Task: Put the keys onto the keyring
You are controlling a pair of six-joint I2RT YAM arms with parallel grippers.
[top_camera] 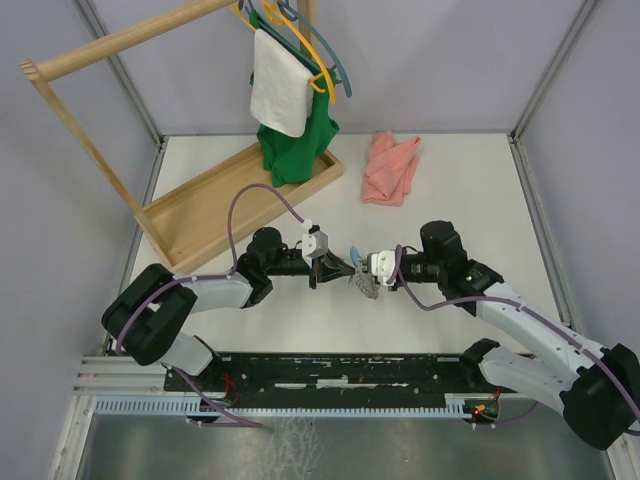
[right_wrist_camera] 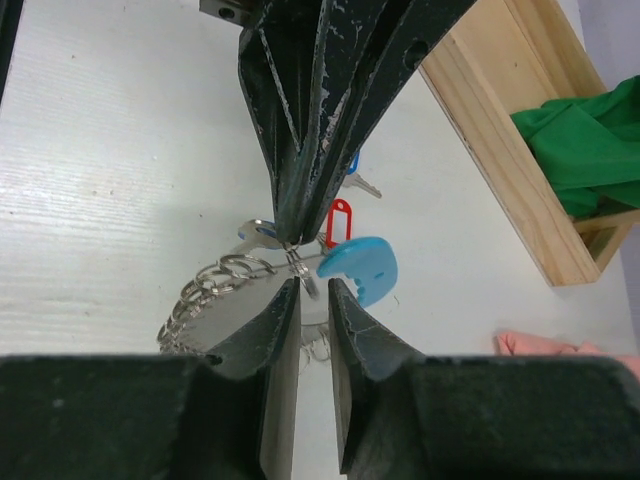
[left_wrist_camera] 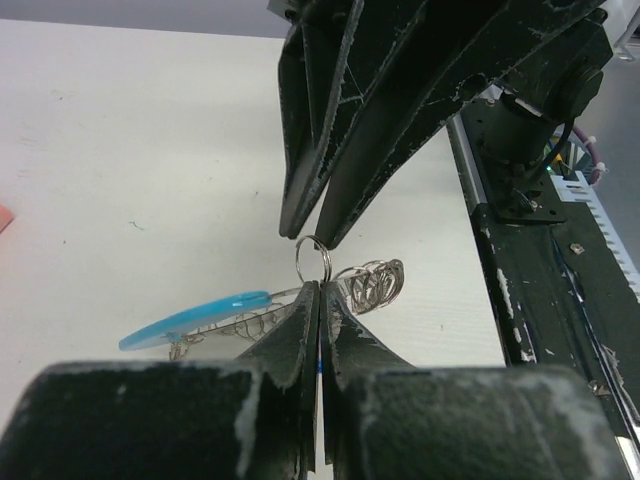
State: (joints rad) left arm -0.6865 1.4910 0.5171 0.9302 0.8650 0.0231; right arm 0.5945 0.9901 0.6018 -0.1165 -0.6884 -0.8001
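Note:
The keyring [top_camera: 362,284], silvery coils with a bright blue curved section [right_wrist_camera: 362,265], sits between my two grippers at mid-table. It also shows in the left wrist view [left_wrist_camera: 195,318]. My left gripper [left_wrist_camera: 320,288] is shut. A sliver of blue shows between its jaws, and a small split ring [left_wrist_camera: 313,258] sticks out of its tips. My right gripper [right_wrist_camera: 315,285] faces it tip to tip. Its jaws stand a narrow gap apart, with a bit of wire in the gap. A red tag [right_wrist_camera: 340,220], a blue tag [right_wrist_camera: 352,160] and a silver key [right_wrist_camera: 255,232] lie behind.
A wooden rack with a tray base [top_camera: 240,205] stands at the back left, holding a green cloth [top_camera: 295,145] and a white towel [top_camera: 278,90]. A pink cloth [top_camera: 390,168] lies at the back. A black rail [top_camera: 330,365] runs along the near edge.

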